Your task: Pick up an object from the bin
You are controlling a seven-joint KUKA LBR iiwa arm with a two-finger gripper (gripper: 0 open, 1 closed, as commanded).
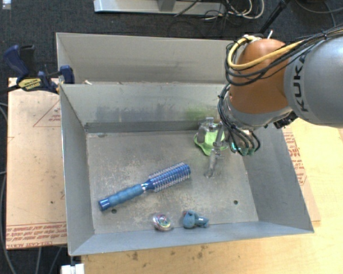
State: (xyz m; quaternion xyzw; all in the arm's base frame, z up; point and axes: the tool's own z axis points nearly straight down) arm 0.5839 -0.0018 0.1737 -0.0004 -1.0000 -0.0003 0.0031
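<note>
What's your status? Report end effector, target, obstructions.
End effector low in the bin, right of centre. Green object just beside it toward the back wall, no grip seen. Blue hairbrush lies apart to its left, not in the way.

A blue hairbrush [146,187] lay slantwise, its smooth handle [121,197] pointing down and left, its round bristled head [171,177] up and right and paler than the handle. Below the brush's middle, apart from it, sat a small silvery lump [162,222] with pinkish glints. Below the brush's head end sat a small blue piece [193,220] of irregular shape, near the lump but not touching it. Well above the brush a pale metal bar [154,3] lay on dark carpet [57,4], and farther up and right of the brush ran a tangle of cables [243,1].
</note>
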